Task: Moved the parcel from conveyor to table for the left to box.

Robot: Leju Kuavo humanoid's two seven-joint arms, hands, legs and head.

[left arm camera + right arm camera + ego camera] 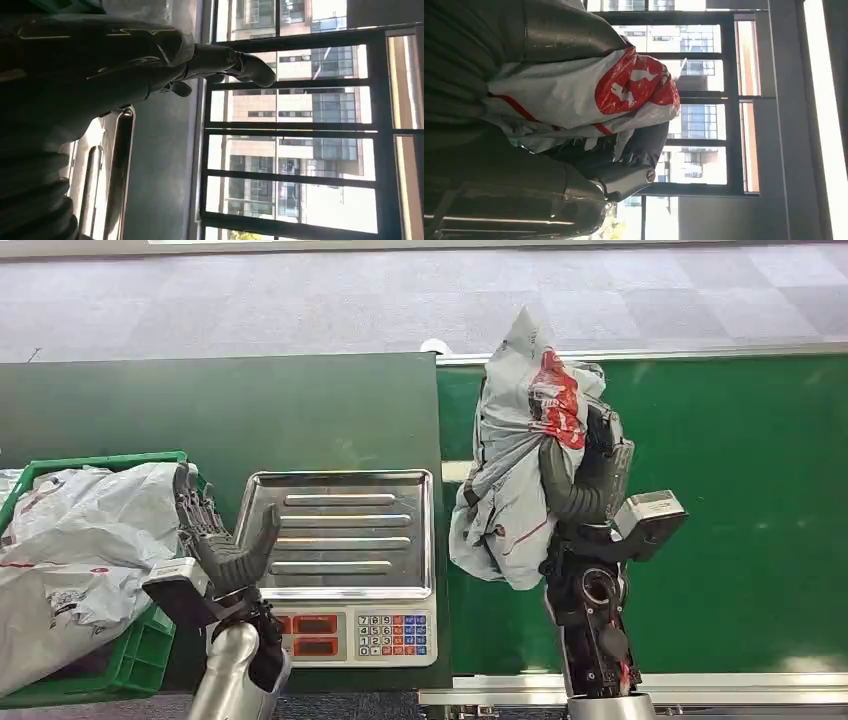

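Silver forearms (228,670), dark fingers (197,512), grey ribbed wrist covers (35,200)

Parcels: three (one held (510,490), two (95,510) (60,610) in the crate). Crates: one (140,650). Scales: one (345,550). Hands: two (225,540) (590,475).

The weighing scale (345,560) sits on the table (230,410), with the crate (130,660) to its left — bags (80,540) lie in the crate. The left hand (222,540) is between crate and scale. To the right runs the conveyor (740,500) — above it the right hand (590,475) holds the parcel (510,490).
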